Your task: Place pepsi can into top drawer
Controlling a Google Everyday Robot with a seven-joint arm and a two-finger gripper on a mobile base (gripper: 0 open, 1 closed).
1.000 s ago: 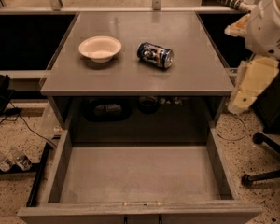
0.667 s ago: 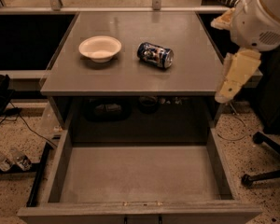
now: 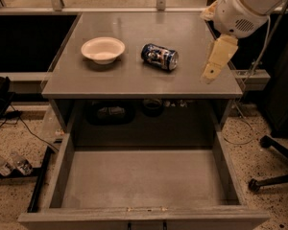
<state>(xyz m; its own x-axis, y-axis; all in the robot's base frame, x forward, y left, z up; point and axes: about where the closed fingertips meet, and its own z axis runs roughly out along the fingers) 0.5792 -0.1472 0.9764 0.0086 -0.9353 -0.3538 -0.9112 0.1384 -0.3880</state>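
The gripper (image 3: pixel 215 60) hangs over the right side of the tabletop (image 3: pixel 134 83), pale and pointing down and slightly leftward; how wide it is set cannot be told from this view. Above it, the white rounded arm (image 3: pixel 245 6) reaches in from beyond the tabletop's right rear edge. The pepsi can (image 3: pixel 160 56) lies on its side near the tabletop's middle, well apart from the gripper and to its left, one silver end turned toward the right. A cream-white bowl (image 3: pixel 103 49) sits upright on the tabletop's left half, near the can but not touching it. Below the tabletop's front edge the top drawer (image 3: pixel 144 215) stands pulled fully out, its flat grey floor bare.
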